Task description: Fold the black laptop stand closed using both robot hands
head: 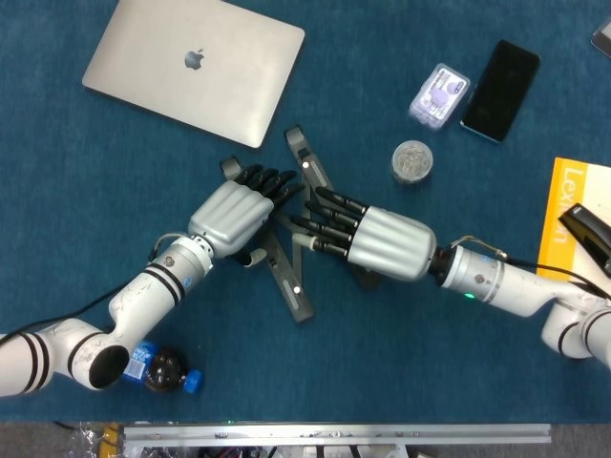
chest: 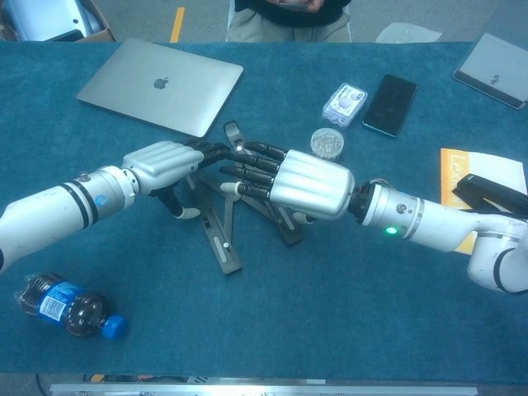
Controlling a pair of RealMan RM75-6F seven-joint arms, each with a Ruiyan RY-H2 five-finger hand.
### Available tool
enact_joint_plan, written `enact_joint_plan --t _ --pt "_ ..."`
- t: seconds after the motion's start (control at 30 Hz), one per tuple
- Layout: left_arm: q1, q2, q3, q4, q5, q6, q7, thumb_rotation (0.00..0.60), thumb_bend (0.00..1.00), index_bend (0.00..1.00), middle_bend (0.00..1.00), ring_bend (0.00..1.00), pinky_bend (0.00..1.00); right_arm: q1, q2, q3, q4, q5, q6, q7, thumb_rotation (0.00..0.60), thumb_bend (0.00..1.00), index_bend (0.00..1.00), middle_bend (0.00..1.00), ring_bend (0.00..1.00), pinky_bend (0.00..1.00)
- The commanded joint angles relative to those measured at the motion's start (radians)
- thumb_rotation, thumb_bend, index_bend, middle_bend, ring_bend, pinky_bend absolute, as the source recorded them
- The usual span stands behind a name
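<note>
The black folding metal laptop stand (head: 291, 256) lies on the blue felt table (head: 401, 382) just below the closed silver laptop (head: 195, 67), legs still apart. The silver left hand (head: 232, 214) and silver right hand (head: 374, 242) press in from either side, fingers stretched flat against it, gripping nothing. Looks like the squeeze-shut step; next they'd need to push the legs fully parallel.
</note>
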Motion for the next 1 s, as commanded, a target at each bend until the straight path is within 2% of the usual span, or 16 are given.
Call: enact_joint_plan --t 0.03,0.53,1.0 --pt "0.000 0.000 0.001 -0.003 0.003 0.001 0.000 0.600 0.26 0.00 0.00 0.00 0.00 0.001 -0.006 0.000 0.001 0.002 -0.001 0.000 0.600 0.00 0.00 0.00 0.00 0.05" --pt "-0.005 0.010 0.012 -0.014 0.015 -0.015 -0.011 0.600 0.25 0.00 0.00 0.00 0.00 0.020 -0.039 -0.012 0.036 -0.003 -0.003 0.012 0.600 0.00 0.00 0.00 0.00 0.05" --pt "-0.012 0.027 -0.005 -0.027 0.019 -0.062 -0.123 0.600 0.26 0.00 0.00 0.00 0.00 0.039 -0.082 -0.013 0.103 0.001 0.008 0.026 0.600 0.00 0.00 0.00 0.00 0.05"
